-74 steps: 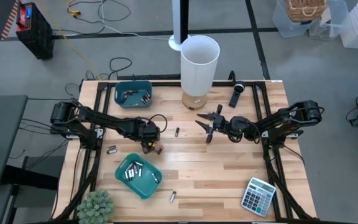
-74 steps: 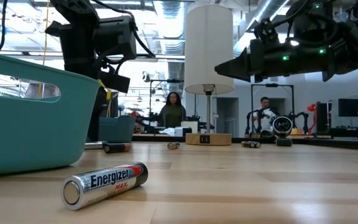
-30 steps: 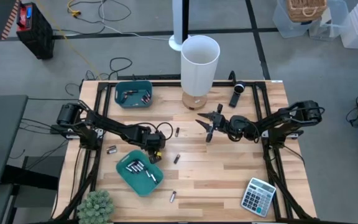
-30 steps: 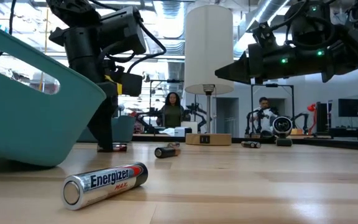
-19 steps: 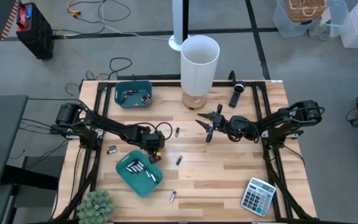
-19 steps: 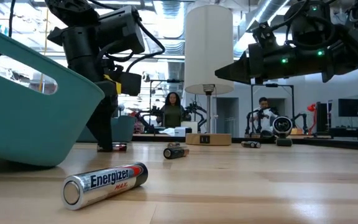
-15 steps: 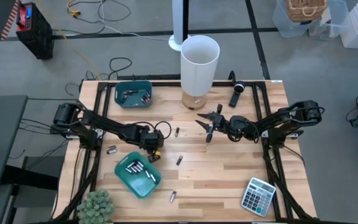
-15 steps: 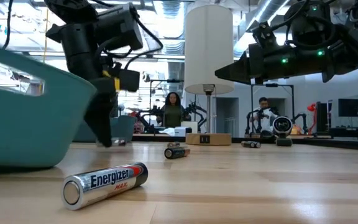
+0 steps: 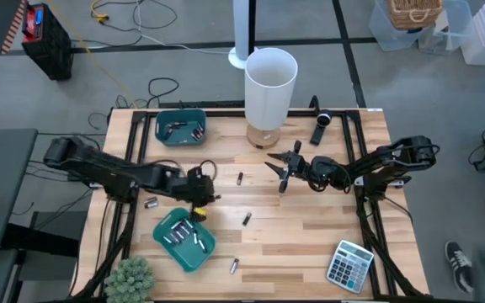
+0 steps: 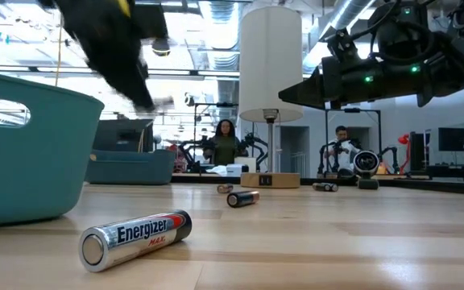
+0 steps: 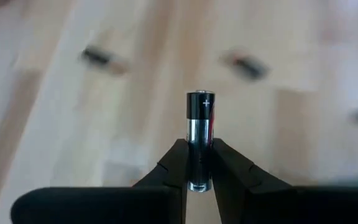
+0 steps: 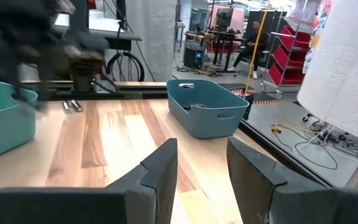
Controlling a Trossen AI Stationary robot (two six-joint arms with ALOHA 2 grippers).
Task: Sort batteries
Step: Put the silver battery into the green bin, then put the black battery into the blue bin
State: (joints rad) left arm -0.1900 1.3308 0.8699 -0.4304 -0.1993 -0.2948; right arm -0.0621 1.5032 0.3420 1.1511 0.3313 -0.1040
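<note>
- Left claw (image 11: pixel 199 177) clamped on a battery (image 11: pixel 199 124), plus end sticking out past the fingertips; in the high view, above the table (image 9: pixel 310 227) just beyond the near teal bin (image 9: pixel 183 240).
- Right claw (image 9: pixel 278 167) parted and empty, hanging over mid-table near the lamp (image 9: pixel 269 84).
- Near bin holding several batteries; far bin (image 9: pixel 180 126) holding a few too.
- Loose cells on the table: one (image 9: pixel 246 219) mid-table, one (image 9: pixel 240 178) near the lamp base, one (image 9: pixel 234 265) at the front edge, a pair (image 9: pixel 151 202) by the left arm.
- Calculator (image 9: pixel 349 265) at the front right corner.
</note>
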